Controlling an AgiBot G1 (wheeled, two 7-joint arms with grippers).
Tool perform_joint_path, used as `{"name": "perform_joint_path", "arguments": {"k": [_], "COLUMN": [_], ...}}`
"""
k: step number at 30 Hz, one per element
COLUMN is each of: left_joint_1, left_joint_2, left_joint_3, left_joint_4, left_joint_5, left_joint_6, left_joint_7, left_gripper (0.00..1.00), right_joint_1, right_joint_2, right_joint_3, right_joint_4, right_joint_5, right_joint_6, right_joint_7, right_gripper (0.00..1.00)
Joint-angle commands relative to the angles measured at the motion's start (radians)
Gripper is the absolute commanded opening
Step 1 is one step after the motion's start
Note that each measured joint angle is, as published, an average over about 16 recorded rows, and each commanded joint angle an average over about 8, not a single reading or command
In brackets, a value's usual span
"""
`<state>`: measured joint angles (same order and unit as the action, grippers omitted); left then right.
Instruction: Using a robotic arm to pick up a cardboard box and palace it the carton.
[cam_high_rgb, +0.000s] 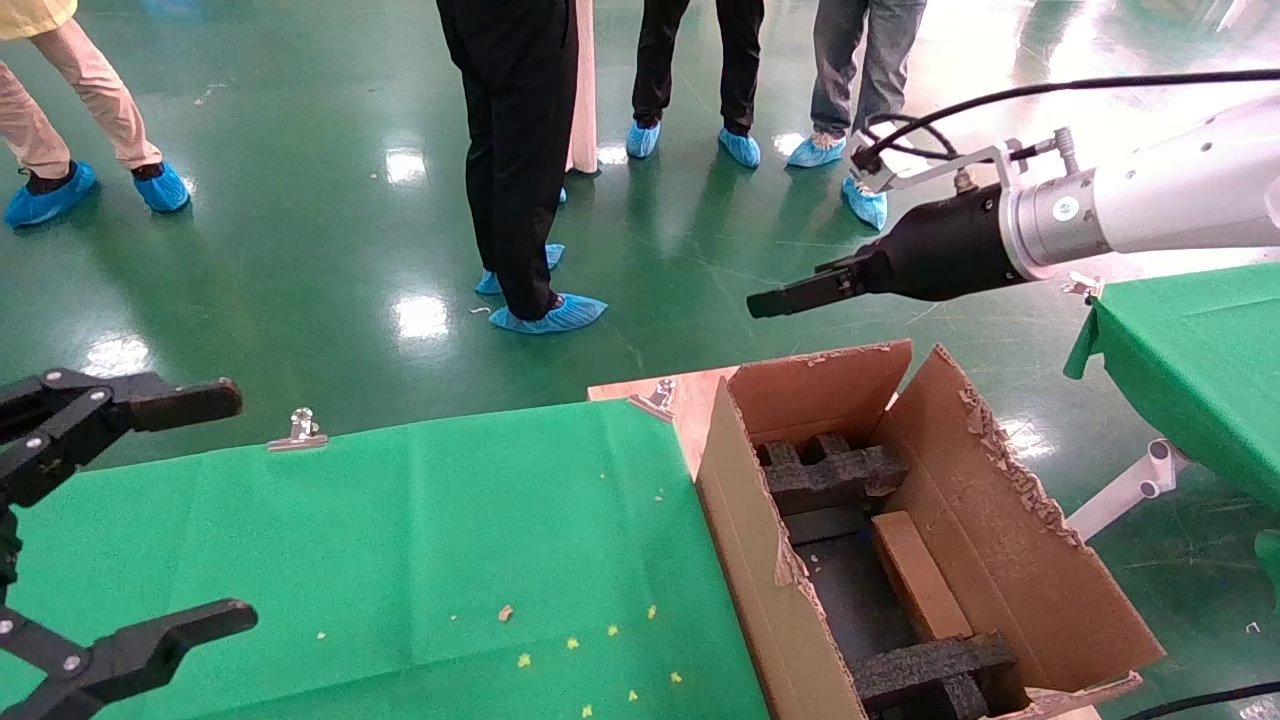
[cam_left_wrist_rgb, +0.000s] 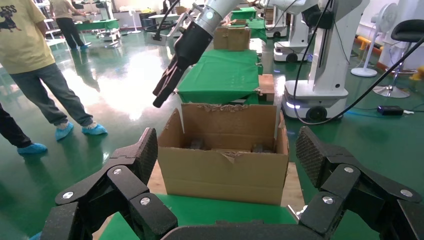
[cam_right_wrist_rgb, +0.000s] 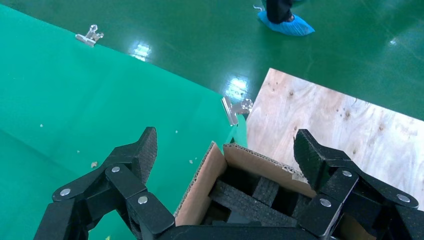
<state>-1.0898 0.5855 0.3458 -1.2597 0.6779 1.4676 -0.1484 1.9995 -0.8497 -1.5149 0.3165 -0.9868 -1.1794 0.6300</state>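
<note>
Two grippers were in view, and neither held anything. We saw the right gripper (cam_high_rgb: 765, 303) at the end of the robotic arm (cam_high_rgb: 1150, 205), angled downward above the far end of the carton (cam_high_rgb: 1010, 560), well clear of its torn flaps; from the head camera its fingers looked like one dark wedge, but its own wrist camera showed the fingers (cam_right_wrist_rgb: 142, 150) spread wide apart with the carton's far corner (cam_right_wrist_rgb: 235, 165) between and below them. The left gripper (cam_high_rgb: 215, 510) hung at the near left edge of the green cloth (cam_high_rgb: 450, 540), its fingers open too — most of that arm was cut off by the frame. The cardboard box (cam_high_rgb: 918, 575) lay inside the carton, leaning along the right wall, its near end hidden behind a black foam block (cam_high_rgb: 930, 665); we could not make out tape or any mark on it. A second foam block (cam_high_rgb: 835, 475) sat toward the carton's far end. From the left wrist camera the carton (cam_left_wrist_rgb: 225, 170) showed its outer wall, ragged rim, inner walls and bits of the foam — the box inside was out of sight. Small crumbs (cam_high_rgb: 570, 643) dotted the cloth, metal clips (cam_high_rgb: 300, 430) pinned its far edge, and several people in blue shoe covers (cam_high_rgb: 550, 315) stood beyond, most visible only from the waist down.
</note>
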Motion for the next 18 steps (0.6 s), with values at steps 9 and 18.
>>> {"name": "perform_joint_path", "arguments": {"k": [9, 18], "left_joint_1": [0.0, 0.0], "left_joint_2": [0.0, 0.0], "left_joint_3": [0.0, 0.0], "left_joint_4": [0.0, 0.0], "left_joint_5": [0.0, 0.0], "left_joint_6": [0.0, 0.0], "left_joint_7": [0.0, 0.0], "left_gripper": [1.0, 1.0], "right_joint_1": [-0.011, -0.127], "right_joint_2": [0.003, 0.033], "right_joint_3": [0.013, 0.168], "right_joint_4": [0.011, 0.132], "right_joint_5": [0.003, 0.035], "right_joint_6": [-0.004, -0.044], "right_joint_7": [-0.005, -0.06], "right_gripper": [1.0, 1.0]}}
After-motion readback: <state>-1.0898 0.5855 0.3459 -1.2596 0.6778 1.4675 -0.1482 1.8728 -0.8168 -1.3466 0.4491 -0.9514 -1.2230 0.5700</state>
